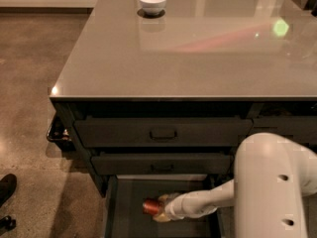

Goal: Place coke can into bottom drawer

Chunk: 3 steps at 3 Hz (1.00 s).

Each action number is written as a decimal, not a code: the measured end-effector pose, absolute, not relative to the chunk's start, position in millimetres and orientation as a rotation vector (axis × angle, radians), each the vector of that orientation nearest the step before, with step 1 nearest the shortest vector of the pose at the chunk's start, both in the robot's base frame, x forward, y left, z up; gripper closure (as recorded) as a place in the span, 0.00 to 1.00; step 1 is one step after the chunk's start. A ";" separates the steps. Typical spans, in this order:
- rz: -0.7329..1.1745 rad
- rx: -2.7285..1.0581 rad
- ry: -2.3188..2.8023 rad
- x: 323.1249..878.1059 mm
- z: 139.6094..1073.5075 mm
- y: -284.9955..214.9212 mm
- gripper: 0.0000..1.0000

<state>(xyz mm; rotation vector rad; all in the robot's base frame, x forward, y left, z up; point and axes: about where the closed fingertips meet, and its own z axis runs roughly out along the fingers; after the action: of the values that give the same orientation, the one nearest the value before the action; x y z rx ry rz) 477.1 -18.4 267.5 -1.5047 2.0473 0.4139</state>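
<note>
The coke can [150,206] is a small red-orange can lying on its side inside the open bottom drawer [129,217], low in the camera view. My gripper [162,208] reaches into the drawer from the right on a white arm and is shut on the can, holding it just above or on the drawer floor; I cannot tell which. The drawer is pulled out below two closed handled drawers.
A white bowl [152,2] stands at the far edge of the grey counter top [188,58]. The arm's large white elbow [270,192] fills the lower right. A dark shoe [6,188] shows on the floor at the left edge.
</note>
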 end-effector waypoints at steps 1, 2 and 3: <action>0.478 -1.489 2.099 451.2 231.9 -13.5 1.00; 0.478 -1.489 2.099 451.2 231.8 -13.4 1.00; 0.456 -1.443 2.092 460.6 210.5 -12.5 1.00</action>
<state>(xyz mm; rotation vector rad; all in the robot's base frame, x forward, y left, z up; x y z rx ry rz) 460.6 -12.5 210.5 -1.4434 2.0923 0.4557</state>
